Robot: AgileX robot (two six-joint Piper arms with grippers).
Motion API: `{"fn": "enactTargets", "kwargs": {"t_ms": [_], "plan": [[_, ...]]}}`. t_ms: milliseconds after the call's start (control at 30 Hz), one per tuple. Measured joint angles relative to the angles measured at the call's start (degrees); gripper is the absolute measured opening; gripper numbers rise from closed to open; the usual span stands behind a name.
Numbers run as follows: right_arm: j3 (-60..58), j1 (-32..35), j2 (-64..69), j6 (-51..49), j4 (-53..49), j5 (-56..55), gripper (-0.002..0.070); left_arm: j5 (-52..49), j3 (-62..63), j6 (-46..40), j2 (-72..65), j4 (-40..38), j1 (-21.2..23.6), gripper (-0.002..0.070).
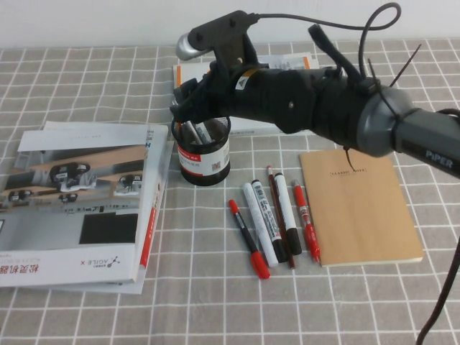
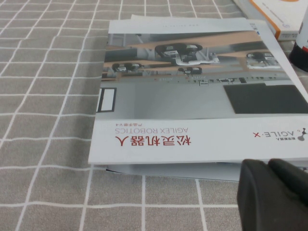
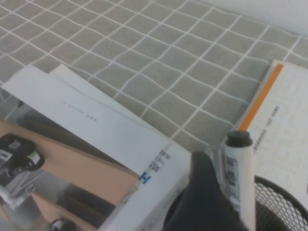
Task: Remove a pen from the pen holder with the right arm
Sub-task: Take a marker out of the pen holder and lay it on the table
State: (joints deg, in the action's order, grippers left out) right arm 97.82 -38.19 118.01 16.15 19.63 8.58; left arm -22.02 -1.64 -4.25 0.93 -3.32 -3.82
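right gripper (image 1: 192, 109) over pen holder (image 1: 205, 154), jaws spread, nothing held | pen (image 3: 239, 178) standing in holder beside one finger (image 3: 204, 187) | left gripper (image 2: 274, 192) low by booklet (image 2: 192, 101), grip state cannot be told | risk: off-centre close pushes pen aside or snags rim, tipping holder

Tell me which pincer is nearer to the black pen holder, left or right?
Right. The right pincer sits just above the pen holder, at its mouth, beside a pen. The left pincer hovers at the brochure's near edge, far from it.

A grey tablecloth (image 1: 72, 86) with a white grid lies flat under even light. A plain white wall (image 1: 86, 21) rises behind its far edge.
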Motion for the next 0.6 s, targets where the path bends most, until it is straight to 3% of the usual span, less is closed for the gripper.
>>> {"fn": "enactTargets", "kwargs": {"t_ms": [600], "plan": [[9.8, -0.5, 7.5, 0.0, -1.1, 0.2, 0.0384, 0.0, 0.0, 0.0, 0.0, 0.0, 0.0, -0.0003]]}}
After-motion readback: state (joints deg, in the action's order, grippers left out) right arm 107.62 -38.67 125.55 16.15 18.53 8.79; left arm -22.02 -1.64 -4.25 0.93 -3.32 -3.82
